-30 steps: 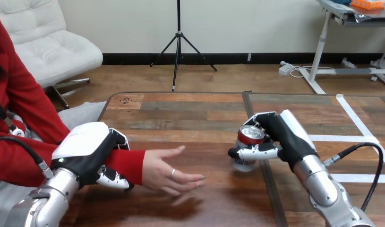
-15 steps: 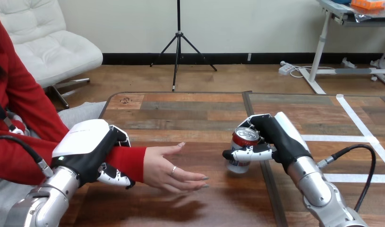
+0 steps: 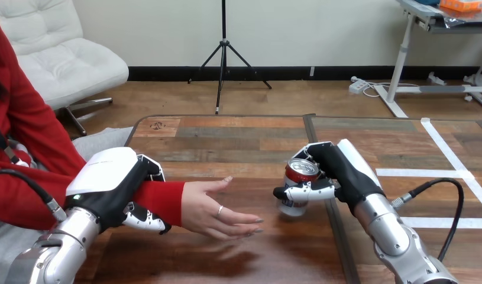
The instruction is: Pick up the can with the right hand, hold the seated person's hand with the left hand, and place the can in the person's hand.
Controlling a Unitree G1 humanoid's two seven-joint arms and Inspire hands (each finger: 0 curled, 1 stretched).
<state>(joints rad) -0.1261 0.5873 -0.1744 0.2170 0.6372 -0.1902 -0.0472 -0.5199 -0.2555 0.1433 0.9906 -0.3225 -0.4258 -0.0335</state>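
The can (image 3: 295,198) sat in the grasp of the right hand (image 3: 343,170), near the middle of the counter (image 3: 238,137). The right hand came in from the lower right on its silver forearm and was closed round the can. Its thumb lay across the side facing the camera, and its fingers (image 3: 314,152) wrapped round the far side. The can was tilted, with its silver top leaning toward the palm and its lower end pointing down toward the wood. Whether that lower end touched the counter could not be told.

To the left of the can, a little apart from it, lay the person's hand (image 3: 212,207). It was open, with its fingers stretched out toward the can and their tips close to it but not touching. It hung low over the counter, palm turned away from the camera.

The left hand (image 3: 111,183) was clamped on the person's wrist (image 3: 162,201), which was covered by a red sleeve. Its fingers curled over the top of the wrist and its thumb tucked beneath. The can was therefore between the person's fingertips and the right palm, held by the robot alone.
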